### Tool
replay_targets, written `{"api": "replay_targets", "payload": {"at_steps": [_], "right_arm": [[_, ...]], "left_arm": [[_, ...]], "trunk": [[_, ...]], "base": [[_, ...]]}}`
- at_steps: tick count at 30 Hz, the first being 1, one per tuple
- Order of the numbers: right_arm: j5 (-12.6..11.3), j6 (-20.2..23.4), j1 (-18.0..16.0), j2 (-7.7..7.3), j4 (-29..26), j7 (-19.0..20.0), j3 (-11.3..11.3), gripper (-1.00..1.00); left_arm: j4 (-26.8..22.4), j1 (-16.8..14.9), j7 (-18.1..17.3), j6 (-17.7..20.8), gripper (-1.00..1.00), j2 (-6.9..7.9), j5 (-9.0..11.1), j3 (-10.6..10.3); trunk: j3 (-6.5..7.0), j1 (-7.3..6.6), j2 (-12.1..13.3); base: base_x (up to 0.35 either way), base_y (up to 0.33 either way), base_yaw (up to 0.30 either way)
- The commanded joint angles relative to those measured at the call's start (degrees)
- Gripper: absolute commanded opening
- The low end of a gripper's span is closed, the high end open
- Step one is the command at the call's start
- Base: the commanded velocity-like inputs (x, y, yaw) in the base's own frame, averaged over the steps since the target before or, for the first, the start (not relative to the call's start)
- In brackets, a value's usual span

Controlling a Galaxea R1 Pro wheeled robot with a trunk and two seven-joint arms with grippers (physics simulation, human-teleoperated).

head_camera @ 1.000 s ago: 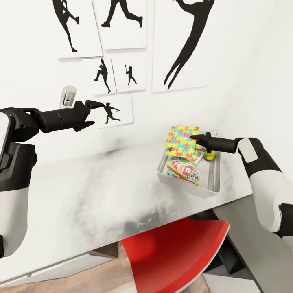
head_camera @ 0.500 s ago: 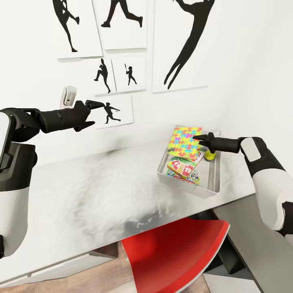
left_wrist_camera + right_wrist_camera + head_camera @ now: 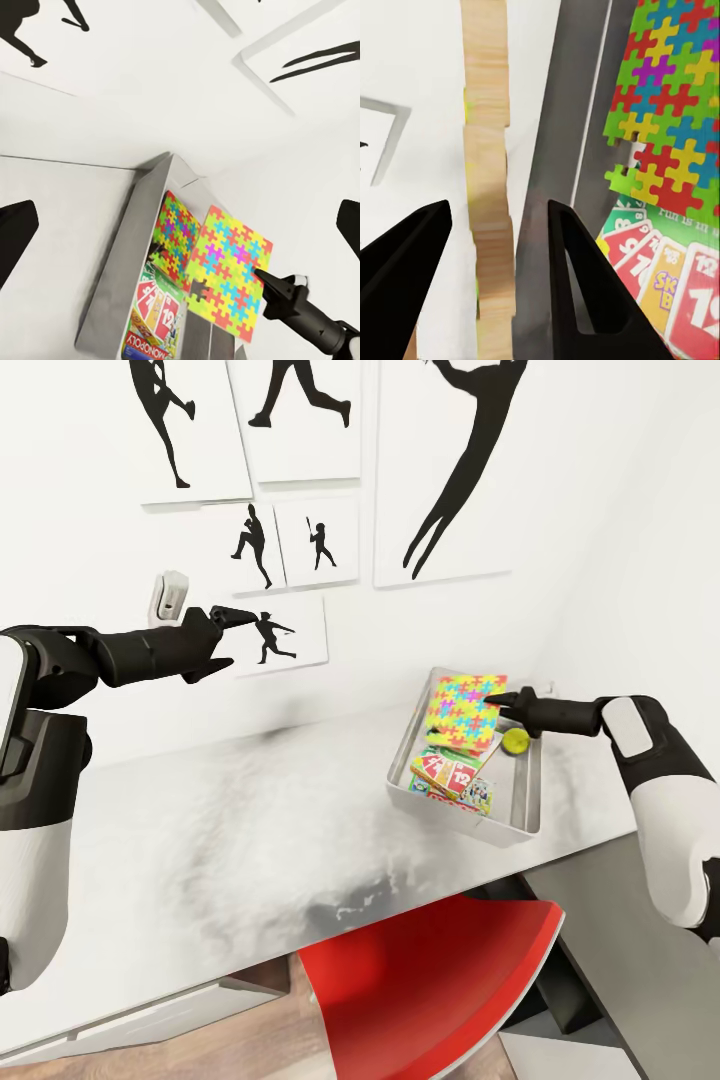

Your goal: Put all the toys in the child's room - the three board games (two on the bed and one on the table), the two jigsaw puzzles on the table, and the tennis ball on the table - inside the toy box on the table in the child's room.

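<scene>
- Toy box (image 3: 529,812) sits on the silvery table (image 3: 220,830) near the wall, over toward the robot's right; it's a shallow grey tray.
- Inside it, a colourful jigsaw puzzle (image 3: 462,709) lies at the far end. The left wrist view actually shows two puzzle boards overlapping there, one (image 3: 229,274) lying in the box, the other held above it by the right gripper.
- Board games (image 3: 451,775) lie flat at the near end of the box, red cards-style art on top and a Monopoly box (image 3: 152,341) under it.
- Tennis ball (image 3: 516,739) is in the box too, yellow-green, just beside the puzzle on the robot's right side.
- Right gripper (image 3: 505,700) hovers over the far end of the box, tips right at the puzzle's upper edge. In the right wrist view its two dark fingers (image 3: 577,274) have the wooden edge of a jigsaw puzzle between them, so it's holding that puzzle.
- Left gripper (image 3: 228,638) is held up in the air well away from the box, out in front of the wall posters (image 3: 300,540). Its jaws look spread wide and empty; in its wrist view the fingertips (image 3: 15,236) sit at opposite edges.
- Red chair (image 3: 430,980) is tucked under the table's front edge.
</scene>
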Motion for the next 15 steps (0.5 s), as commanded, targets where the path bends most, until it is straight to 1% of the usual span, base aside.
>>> {"api": "replay_targets", "payload": {"at_steps": [1, 4, 15], "right_arm": [[0.5, 0.3, -0.1, 0.02, 0.0, 0.5, -0.2, -1.00], [0.5, 0.3, 0.0, -0.07, -0.3, -0.7, -0.3, -1.00], [0.5, 0.3, 0.2, -0.57, -0.5, -1.7, -0.4, -1.00]], "left_arm": [[0.0, -0.1, 0.6, -0.1, 1.00, 0.03, 0.6, 0.0], [0.0, -0.1, 0.6, -0.1, 1.00, 0.01, 0.5, -0.1], [0.0, -0.1, 0.6, -0.1, 1.00, -0.03, 0.6, -0.1]], "trunk": [[-0.10, 0.03, -0.1], [-0.10, 0.03, -0.1], [-0.10, 0.03, -0.1]], "base": [[0.000, 0.000, 0.000], [0.000, 0.000, 0.000], [0.000, 0.000, 0.000]]}}
